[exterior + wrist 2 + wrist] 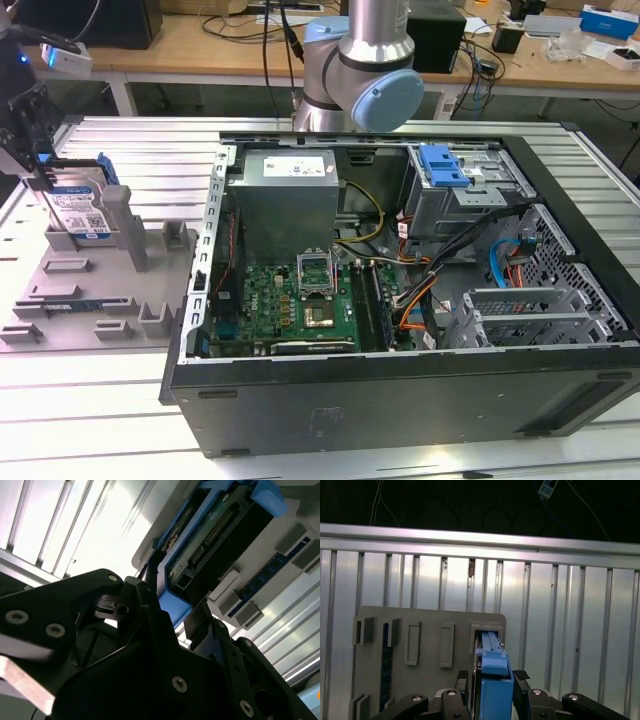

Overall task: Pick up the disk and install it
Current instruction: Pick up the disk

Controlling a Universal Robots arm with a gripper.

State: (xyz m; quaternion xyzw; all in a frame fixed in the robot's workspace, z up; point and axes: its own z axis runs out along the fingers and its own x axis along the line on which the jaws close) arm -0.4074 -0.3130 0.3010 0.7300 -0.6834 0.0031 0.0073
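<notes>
Ribbed aluminium table [120, 140]: runs out of frame on every side but the far one in the exterior view. It forms the slatted backdrop in both wrist views.

Open computer case [400, 400]: lies on its side at centre. Its grey power-supply box [285, 195] and green motherboard [300, 300] are exposed, and cables cover part of the drive bays towards the exterior view's right.

Arm [360, 70]: only one grey and pale-blue joint appears behind the case, cut off by the upper edge. The links running to the wrist cannot be traced.

Grey fixture plate [90, 300]: rests on the table at the exterior view's left, right beside the case, and carries several raised slots and posts. The first wrist view shows it [430, 630] cropped at the lower edge.

Disk [82, 212]: stands on edge in a slot of the plate, label facing the exterior camera. The slot's posts hide its lower part. The first wrist view shows the edge of its blue carrier [492, 665], and the second wrist view shows its circuit-board underside [210, 535].

Gripper [38, 170]: dark and clipped by the exterior view's left edge, it sits at the disk's upper end. In both wrist views it [491, 677] [175, 597] straddles the blue carrier's edge. Whether it is clamped on the disk or merely bracketing it cannot be told.
</notes>
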